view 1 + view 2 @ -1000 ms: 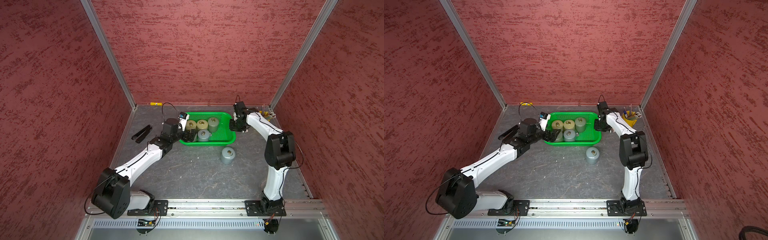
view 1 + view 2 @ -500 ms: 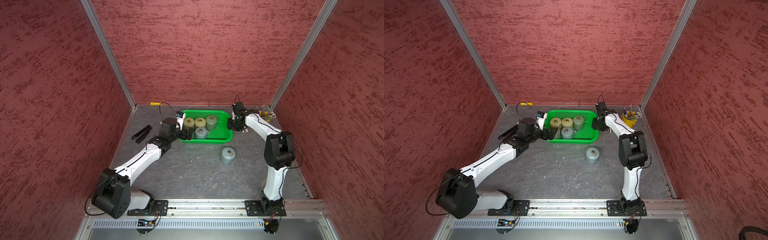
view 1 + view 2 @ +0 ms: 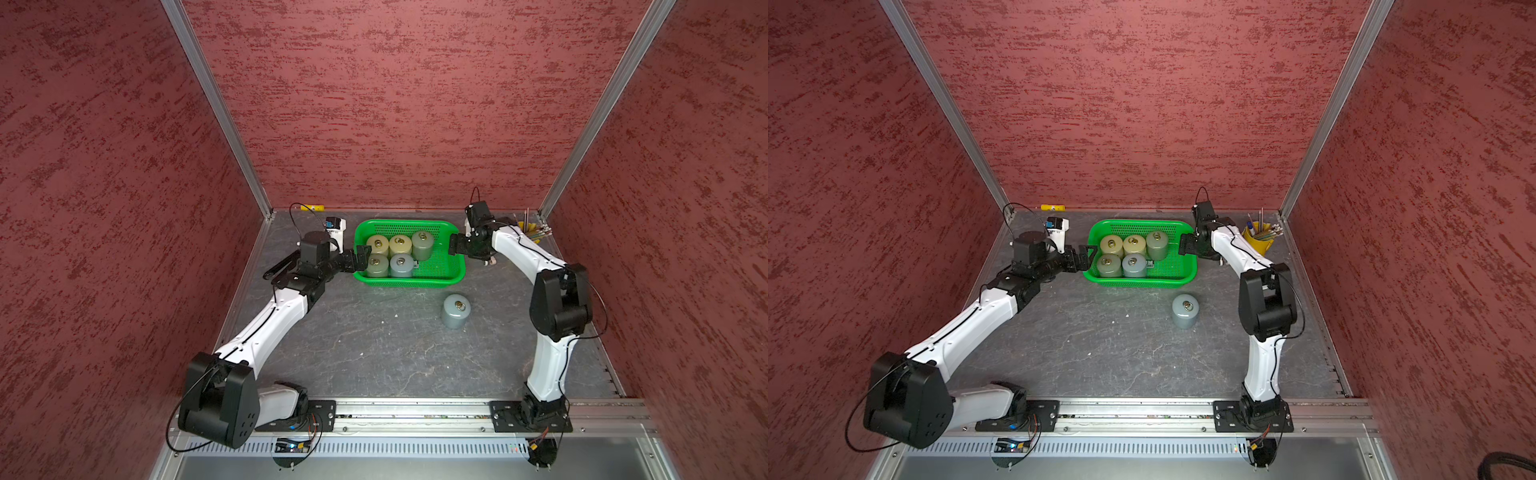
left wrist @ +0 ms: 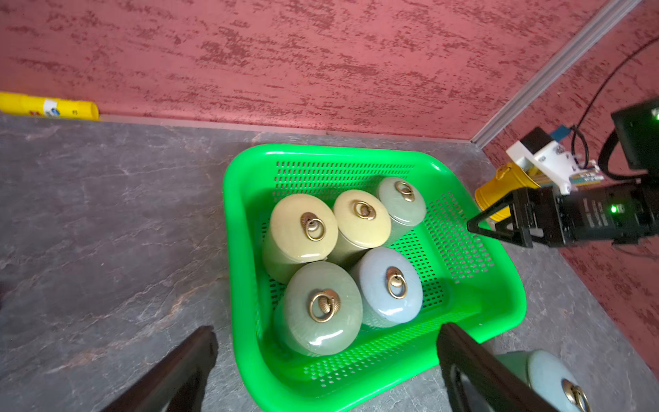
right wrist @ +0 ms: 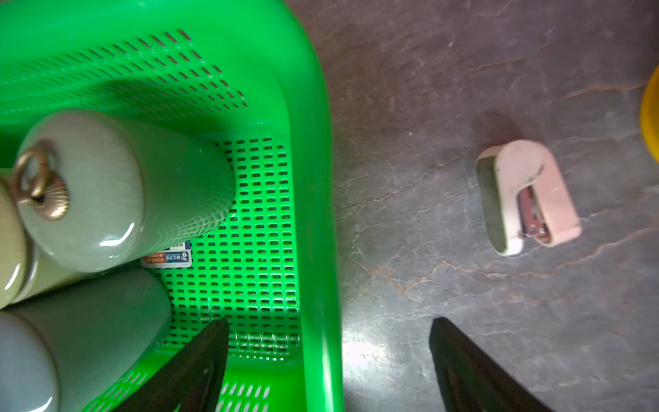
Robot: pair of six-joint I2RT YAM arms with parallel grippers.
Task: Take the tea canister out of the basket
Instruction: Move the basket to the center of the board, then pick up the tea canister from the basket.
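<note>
While five round, ring-lidded ceramic tea canisters stand upright in the bright green perforated plastic basket (image 3: pixel 409 281), neither arm grips any of them. The basket sits near the far edge of the grey stone-patterned table (image 3: pixel 374 353), and its canisters crowd the left end, touching one another, which leaves the right end of the mesh floor bare.

The left gripper (image 3: pixel 360 254) hangs at the basket's left rim, spread wide and empty. It is lined up with the olive-green canister (image 3: pixel 377 266) in the near left corner, which is probably the easiest pick because its outer side is free of neighbours.

The right gripper (image 3: pixel 454 248) is also spread wide and empty. In the right wrist view one finger (image 5: pixel 199 356) is inside the basket's right wall and the other is outside it over the table. That straddle comes from just having let go of the rim after shifting the basket.

A sixth, grey-blue canister (image 3: pixel 456 311) already stands on the table, just off the basket's near right corner.
</note>
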